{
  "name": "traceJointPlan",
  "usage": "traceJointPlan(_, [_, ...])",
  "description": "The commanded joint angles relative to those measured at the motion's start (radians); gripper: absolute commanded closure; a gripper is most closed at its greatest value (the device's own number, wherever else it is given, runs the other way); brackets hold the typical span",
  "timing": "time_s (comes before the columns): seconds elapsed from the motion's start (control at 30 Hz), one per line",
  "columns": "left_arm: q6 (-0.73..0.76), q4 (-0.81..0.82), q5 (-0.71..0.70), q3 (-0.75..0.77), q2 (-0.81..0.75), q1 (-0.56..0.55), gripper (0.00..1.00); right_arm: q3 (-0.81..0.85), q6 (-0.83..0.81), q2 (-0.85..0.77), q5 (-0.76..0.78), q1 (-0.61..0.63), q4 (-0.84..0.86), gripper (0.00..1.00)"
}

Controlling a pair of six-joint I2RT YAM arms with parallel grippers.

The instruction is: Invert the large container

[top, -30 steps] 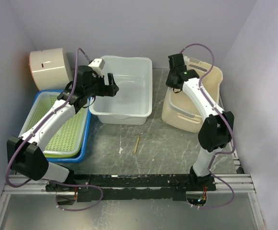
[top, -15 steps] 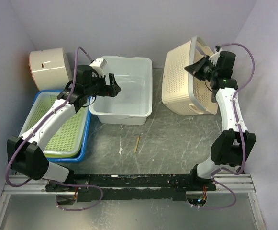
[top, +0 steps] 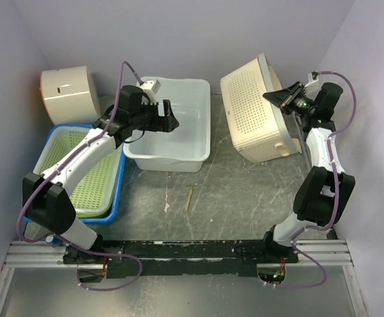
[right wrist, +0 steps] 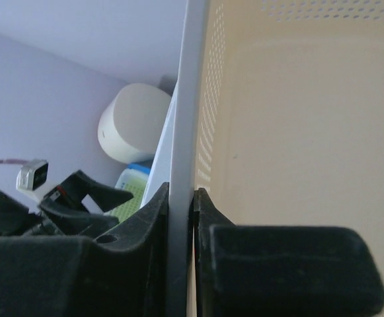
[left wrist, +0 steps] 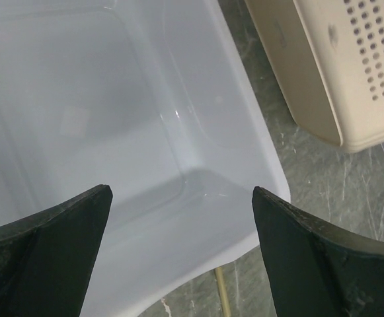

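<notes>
— What is the right hand doing?
— Clamping the rim of the beige basket, which is tipped on its side at the bench's far right.
— Which step is this?
— Mid-flip, I'd say. Next it must roll the opening downward. The left hand hovers spread over the white tub.

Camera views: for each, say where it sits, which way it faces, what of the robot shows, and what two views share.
Top external: above, behind the bases, looking down at the table; both arms show.
Left wrist: on the left arm, looking down into the white tub; open left gripper shows.
Right wrist: on the right arm, facing left along the rim of the beige basket; right gripper pinches it.
Shared: top and left wrist both show tub and basket.
</notes>
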Motion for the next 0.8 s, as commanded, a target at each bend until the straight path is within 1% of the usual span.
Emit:
traceJointPlan(0.0, [-0.026, 0.017, 0.015, 0.046, 0.005, -0.027, 0.0, 0.006, -0.1, 0.101, 0.049, -0.017, -0.178, 0.85])
traceJointPlan(0.1, [-0.037, 0.037, 0.047, 0.067, 0.016, -0.04, 0.0, 0.013, -0.124, 0.114, 0.077, -0.025, -0.213, 0.83])
traceJointPlan(0.27, [-0.063, 0.066, 0.116, 0.106, 0.045, -0.062, 0.0, 0.039, -0.162, 0.135, 0.127, -0.04, -0.28, 0.81])
traceJointPlan(0.4, [-0.087, 0.088, 0.149, 0.115, 0.062, -0.079, 0.0, 0.062, -0.183, 0.159, 0.184, -0.064, -0.317, 0.76])
traceJointPlan(0.43, [-0.088, 0.087, 0.155, 0.115, 0.066, -0.081, 0.0, 0.072, -0.184, 0.174, 0.182, -0.077, -0.328, 0.78])
traceJointPlan(0.47, [-0.09, 0.089, 0.158, 0.115, 0.068, -0.082, 0.0, 0.073, -0.164, 0.19, 0.159, -0.089, -0.31, 0.85])
traceJointPlan(0.5, [-0.092, 0.089, 0.161, 0.113, 0.069, -0.085, 0.01, 0.064, -0.132, 0.204, 0.127, -0.098, -0.275, 0.97])
traceJointPlan(0.53, [-0.093, 0.092, 0.163, 0.11, 0.069, -0.087, 0.0, 0.045, -0.098, 0.209, 0.102, -0.102, -0.219, 1.0])
traceJointPlan(0.77, [-0.096, 0.079, 0.148, 0.104, 0.068, -0.093, 0.0, -0.057, 0.071, 0.179, 0.032, -0.104, -0.012, 1.0])
